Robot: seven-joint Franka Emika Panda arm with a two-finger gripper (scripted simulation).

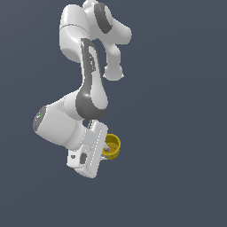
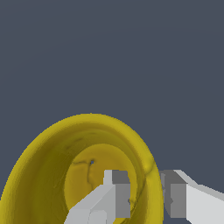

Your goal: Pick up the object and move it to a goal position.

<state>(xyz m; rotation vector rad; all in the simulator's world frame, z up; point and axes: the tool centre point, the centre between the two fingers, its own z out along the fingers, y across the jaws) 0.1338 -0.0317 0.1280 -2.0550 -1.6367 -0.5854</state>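
The yellow cup (image 1: 112, 146) is small and round with a thick rim and a hollow inside. In the exterior view it sits at the tip of my white gripper (image 1: 106, 149), low in the picture, with plain grey all around it. In the wrist view the cup (image 2: 48, 175) fills the lower part, seen into its hollow. My gripper (image 2: 146, 197) is shut on the cup's wall: one finger (image 2: 116, 194) is inside the hollow and the other finger (image 2: 175, 197) is outside the rim.
The white and grey arm (image 1: 91, 66) folds down from the top of the exterior view to the gripper. Everything else in both views is a flat dark grey-blue background with no other object, surface or edge showing.
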